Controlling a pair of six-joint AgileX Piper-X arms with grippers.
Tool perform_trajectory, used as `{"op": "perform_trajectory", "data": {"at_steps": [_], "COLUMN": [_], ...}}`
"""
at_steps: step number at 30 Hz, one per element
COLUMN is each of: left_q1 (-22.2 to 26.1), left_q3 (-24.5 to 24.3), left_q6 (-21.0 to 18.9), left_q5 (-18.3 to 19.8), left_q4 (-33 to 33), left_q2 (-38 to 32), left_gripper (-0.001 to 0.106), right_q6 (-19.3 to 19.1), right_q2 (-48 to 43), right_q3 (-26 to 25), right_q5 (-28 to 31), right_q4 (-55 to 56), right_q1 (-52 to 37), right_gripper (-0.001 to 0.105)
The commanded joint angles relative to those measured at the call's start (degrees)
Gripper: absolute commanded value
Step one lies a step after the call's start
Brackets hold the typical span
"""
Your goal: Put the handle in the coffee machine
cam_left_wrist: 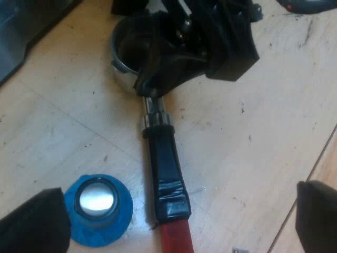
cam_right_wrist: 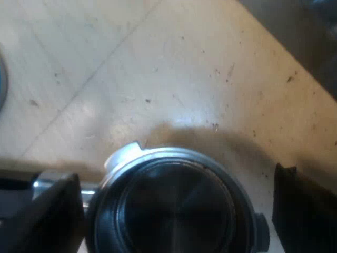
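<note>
your right pincer [cam_right_wrist: 179, 211] is spread wide, fingers either side of the metal holder [cam_left_wrist: 163, 179] bowl on the surface [cam_left_wrist: 253, 132]. your left pincer [cam_left_wrist: 174, 221], fingers well apart, hangs above its handle, blue tamper [cam_left_wrist: 98, 208] just beside.

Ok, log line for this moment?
holder: on table | right pincer: open, straddling basket | left pincer: open, over handle | tamper: beside handle

A blue tamper [cam_left_wrist: 97, 208] rests on the pale wooden table [cam_left_wrist: 253, 132].
</note>
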Motion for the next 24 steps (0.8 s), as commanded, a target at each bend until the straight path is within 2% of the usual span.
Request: {"op": "perform_trajectory", "data": {"at_steps": [1,13,16,22,24], "left_q1": [-0.1,-0.1,-0.1,-0.1,-0.1], "left_q3": [-0.22,-0.22,-0.22,-0.22,-0.22], "left_q6": [0.06,0.06,0.06,0.6,0.61], "left_q5": [0.81,0.81,0.81,0.81,0.81], "left_q4": [-0.23,-0.23,-0.23,-0.23,-0.23], "left_q2": [-0.45,-0.45,-0.45,-0.45,-0.45], "left_gripper": [0.089,0.089,0.089,0.089,0.089], "right_q6": [-0.95,-1.41,-1.41,-1.41,-1.41], "right_q2": [0.81,2.02,2.02,2.02,2.02], "right_q3": [-0.54,-0.53,-0.53,-0.53,-0.53], "right_q5": [-0.49,-0.49,-0.49,-0.49,-0.49], "right_q4": [0.54,0.71,0.65,0.65,0.78], "right_q1": [-0.29,-0.29,-0.29,-0.29,-0.29], "right_gripper": [0.075,0.075,0.071,0.052,0.04]}}
